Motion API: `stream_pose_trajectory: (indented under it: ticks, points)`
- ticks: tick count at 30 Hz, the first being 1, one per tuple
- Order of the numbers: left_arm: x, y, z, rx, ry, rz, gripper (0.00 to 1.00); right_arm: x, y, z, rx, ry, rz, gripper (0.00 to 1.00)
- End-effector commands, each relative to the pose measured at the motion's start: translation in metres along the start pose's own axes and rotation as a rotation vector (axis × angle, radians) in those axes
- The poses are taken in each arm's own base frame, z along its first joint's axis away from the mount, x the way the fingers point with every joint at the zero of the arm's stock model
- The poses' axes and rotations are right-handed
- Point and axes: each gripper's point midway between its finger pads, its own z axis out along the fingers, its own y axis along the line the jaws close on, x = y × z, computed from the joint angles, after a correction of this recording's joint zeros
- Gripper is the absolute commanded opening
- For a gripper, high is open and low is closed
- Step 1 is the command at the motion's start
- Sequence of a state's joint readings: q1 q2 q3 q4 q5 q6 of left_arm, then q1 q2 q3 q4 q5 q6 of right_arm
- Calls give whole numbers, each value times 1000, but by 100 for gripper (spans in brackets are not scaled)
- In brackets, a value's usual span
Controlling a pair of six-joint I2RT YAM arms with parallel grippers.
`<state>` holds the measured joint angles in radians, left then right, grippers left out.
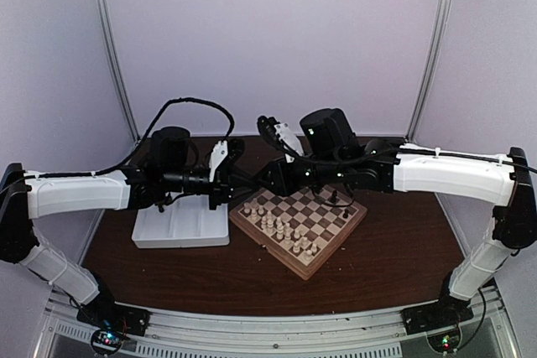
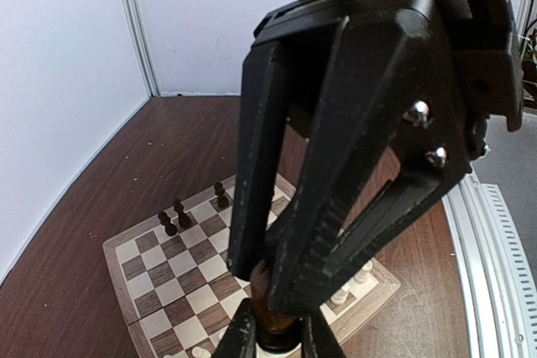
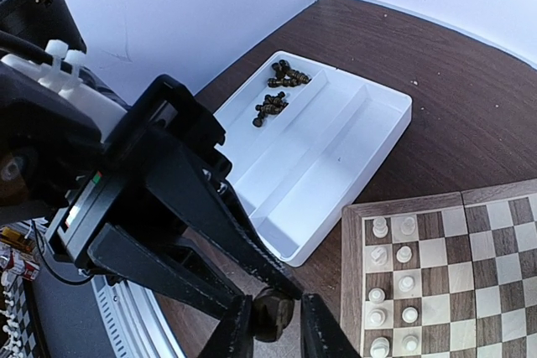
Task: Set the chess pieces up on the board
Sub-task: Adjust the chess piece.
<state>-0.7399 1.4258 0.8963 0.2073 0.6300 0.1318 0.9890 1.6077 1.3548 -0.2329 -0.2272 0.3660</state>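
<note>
Clamped in the nearly closed left gripper (image 2: 277, 337), at the bottom edge of the left wrist view: one dark chess piece (image 2: 272, 314), brown-black and upright. Same piece at the bottom edge of the right wrist view, its round top between the fingertips of the right gripper (image 3: 273, 334), these set slightly apart and flanking it. Impossible to tell whether pressing on it or merely beside it. Reaching down from the top of the left wrist view onto the piece, that gripper's long black fingers (image 2: 260, 165), converging at their tips. From above, both grippers tip to tip in the middle of the frame, near the upper left corner of the board (image 1: 333, 243). Board turned corner-on upon the brown table (image 1: 403, 257), just right of centre in the top view. On its squares toward the lower left of that view, two rows of cream-white pieces (image 1: 284, 228). Toward its upper right edge, a few dark chess pieces (image 1: 336, 197), standing. Just beside the board, to its left in the top view, a white compartment tray (image 1: 180, 228). In the tray's outermost compartment, upper middle of the right wrist view, two small heaps of loose dark pieces (image 3: 271, 106).
</note>
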Motion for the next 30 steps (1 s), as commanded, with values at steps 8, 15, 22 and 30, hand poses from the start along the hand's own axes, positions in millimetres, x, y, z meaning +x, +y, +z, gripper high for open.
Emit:
stream_pose_trajectory:
  ticks: [8, 15, 22, 30]
  points:
    - [-23, 0, -4, 0, -54, 46, 0, 0, 0, -3, 1, -12, -1, 12]
    - [-21, -1, -9, -22, -61, 52, 14, -7, -5, -13, 36, -40, -9, 7]
    - [-15, -8, -21, -40, -45, 36, 32, -10, -23, -29, 123, -43, -31, 7]
    - [7, -5, -46, -165, 44, -76, 43, 1, -65, -55, 282, -20, -49, 6]
